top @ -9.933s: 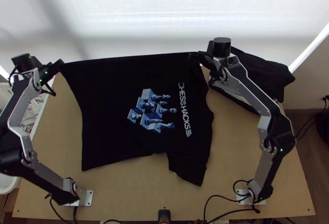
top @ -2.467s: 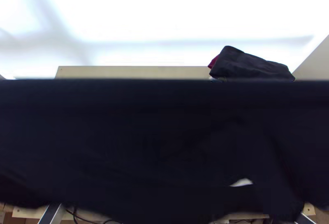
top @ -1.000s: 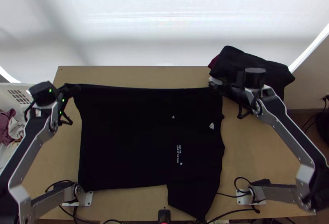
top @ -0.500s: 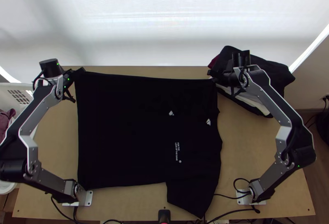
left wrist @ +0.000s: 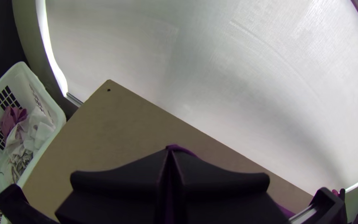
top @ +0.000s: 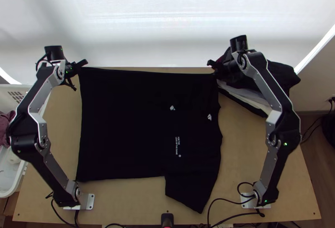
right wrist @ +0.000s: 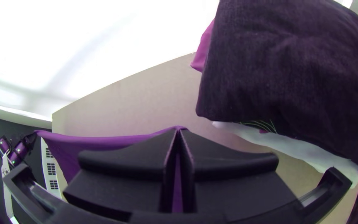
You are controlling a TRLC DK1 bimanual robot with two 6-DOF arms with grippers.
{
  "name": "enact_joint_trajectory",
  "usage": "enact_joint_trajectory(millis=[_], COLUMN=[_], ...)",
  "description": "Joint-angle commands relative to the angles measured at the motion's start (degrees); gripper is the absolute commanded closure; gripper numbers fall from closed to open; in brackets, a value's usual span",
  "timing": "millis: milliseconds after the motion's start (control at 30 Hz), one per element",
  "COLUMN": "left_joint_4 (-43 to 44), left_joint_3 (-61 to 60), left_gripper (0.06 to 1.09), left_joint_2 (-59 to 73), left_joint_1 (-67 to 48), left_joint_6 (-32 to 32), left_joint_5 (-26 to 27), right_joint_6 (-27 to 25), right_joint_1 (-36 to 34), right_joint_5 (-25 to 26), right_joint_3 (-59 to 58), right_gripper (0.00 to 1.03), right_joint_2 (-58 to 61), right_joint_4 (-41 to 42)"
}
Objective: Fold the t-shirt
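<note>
In the top view the black t-shirt (top: 125,123) hangs and lies between both grippers, a small white print facing up, one sleeve toward the near edge. My left gripper (top: 82,65) pinches its far left corner, my right gripper (top: 213,69) its far right part. The left wrist view has the left gripper (left wrist: 170,153) shut, a bit of cloth (left wrist: 180,148) at its tips. Likewise the right gripper (right wrist: 179,132) is shut in the right wrist view, with the t-shirt (right wrist: 88,143) stretching from its tips toward the other arm.
A pile of dark and white folded clothes (top: 274,77) lies at the table's far right, close by the right gripper. At the left edge stands a white basket (top: 17,178) holding clothes. Cables (top: 234,215) run along the wooden table's (top: 259,157) near edge.
Since the top view was covered by raised dark cloth, the t-shirt has come down over the table, a different print showing. Lately both grippers moved toward the far edge, drawing it along.
</note>
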Motion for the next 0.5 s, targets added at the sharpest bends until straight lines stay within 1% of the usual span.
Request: enact_joint_trajectory(millis=[0, 67, 133, 267, 300, 333, 367, 433, 467], left_joint_4=[-3.31, -6.12, -9.11, -14.82, -16.14, -17.28, -17.46, -17.46, -17.46], left_joint_3=[5.70, 8.25, 9.74, 9.83, 9.48, 8.86, 7.90, 5.26, 3.94], left_gripper=[1.05, 1.05, 1.05, 1.05, 1.05, 1.05, 1.05, 1.05, 1.05], left_joint_2=[3.33, 4.56, 5.00, 3.77, 3.16, 2.63, 1.75, -0.36, -1.32], left_joint_1=[1.34, 1.34, 1.42, 1.78, 2.21, 2.65, 2.92, 3.45, 3.71], left_joint_6=[-1.14, -1.14, -1.14, -0.53, -0.53, -0.44, -0.35, 0.88, 1.06], left_joint_5=[0.92, 1.71, 3.55, 5.05, 6.98, 8.56, 8.83, 10.41, 10.76], right_joint_6=[1.44, 1.79, 1.70, 1.35, 1.26, 0.74, -0.49, -3.40, -4.01], right_joint_1=[-1.11, -1.02, -0.76, -0.32, -0.23, -0.15, -0.06, 0.56, 0.65], right_joint_5=[1.19, 1.10, 1.10, 1.10, 1.10, 1.10, 1.10, 1.01, 1.10], right_joint_3=[8.69, 14.23, 14.40, 12.47, 12.12, 11.50, 10.89, 8.25, 6.67], right_gripper=[1.00, 1.00, 1.00, 1.00, 1.00, 1.00, 1.00, 1.00, 1.00], right_joint_2=[5.01, 8.09, 8.18, 6.95, 6.60, 6.33, 5.98, 4.75, 4.05], right_joint_4=[-5.21, -10.22, -10.92, -13.38, -14.79, -16.11, -17.51, -18.04, -18.04])
